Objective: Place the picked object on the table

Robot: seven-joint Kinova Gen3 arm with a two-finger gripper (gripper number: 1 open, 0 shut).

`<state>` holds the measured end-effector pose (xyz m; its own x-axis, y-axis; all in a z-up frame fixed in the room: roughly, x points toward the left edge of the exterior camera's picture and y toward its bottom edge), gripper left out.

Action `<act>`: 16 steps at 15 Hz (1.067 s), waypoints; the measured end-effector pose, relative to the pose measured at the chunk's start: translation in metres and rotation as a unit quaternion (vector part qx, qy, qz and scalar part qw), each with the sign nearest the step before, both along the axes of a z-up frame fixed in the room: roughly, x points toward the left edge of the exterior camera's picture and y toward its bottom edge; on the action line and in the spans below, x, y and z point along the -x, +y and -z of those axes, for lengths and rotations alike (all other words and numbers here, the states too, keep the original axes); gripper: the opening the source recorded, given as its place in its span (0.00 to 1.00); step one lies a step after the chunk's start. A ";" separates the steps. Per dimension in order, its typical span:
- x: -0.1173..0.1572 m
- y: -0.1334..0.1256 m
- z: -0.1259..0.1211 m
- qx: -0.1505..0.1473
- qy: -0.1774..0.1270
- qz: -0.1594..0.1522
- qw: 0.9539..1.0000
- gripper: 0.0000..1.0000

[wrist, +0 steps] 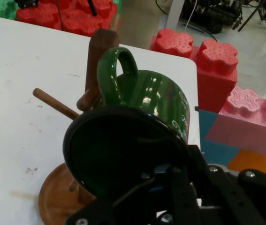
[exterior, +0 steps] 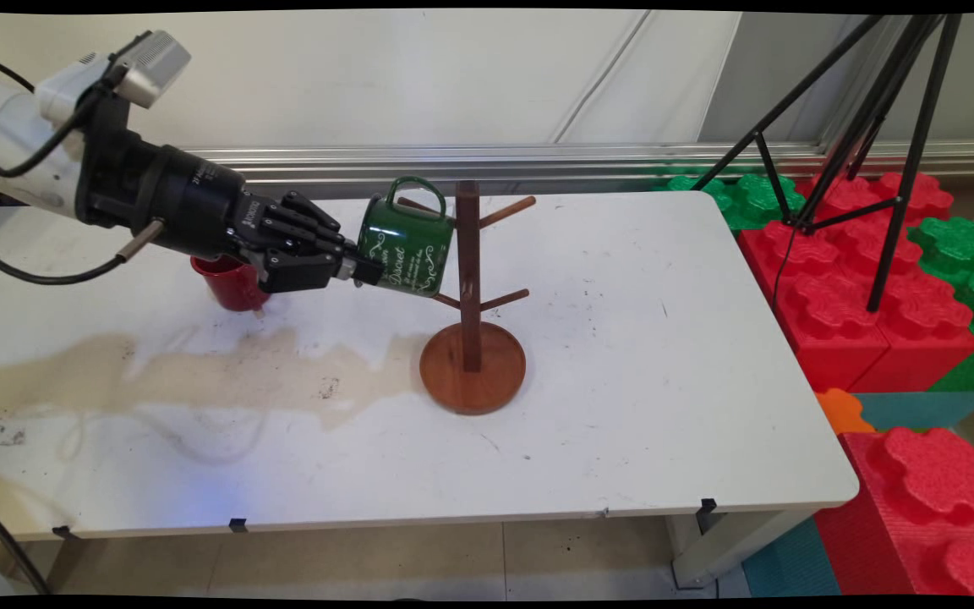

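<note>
Here the black two-finger gripper is clamped on the rim of a glossy green ceramic mug, held on its side against the brown wooden mug tree; a red cup sits half hidden behind the gripper.

Green mug tilted, against wooden rack

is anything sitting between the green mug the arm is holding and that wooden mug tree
Nothing visible does. The tool grips the green mug by its rim, tilted, right beside the wooden mug tree. The mug's handle is up by the post and its upper pegs. The red cup stands behind the tool, out of the way.
</note>
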<state>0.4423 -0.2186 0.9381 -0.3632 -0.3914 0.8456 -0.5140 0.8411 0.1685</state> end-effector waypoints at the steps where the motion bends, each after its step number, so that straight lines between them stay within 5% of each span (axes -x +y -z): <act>1: -0.001 0.002 -0.002 -0.001 0.000 0.002 1.000 0.00; 16: -0.035 0.025 -0.026 -0.001 -0.073 0.018 0.997 0.00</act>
<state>0.4776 -0.1936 0.9644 -0.4960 -0.3773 0.7821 -0.5033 0.8589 0.0951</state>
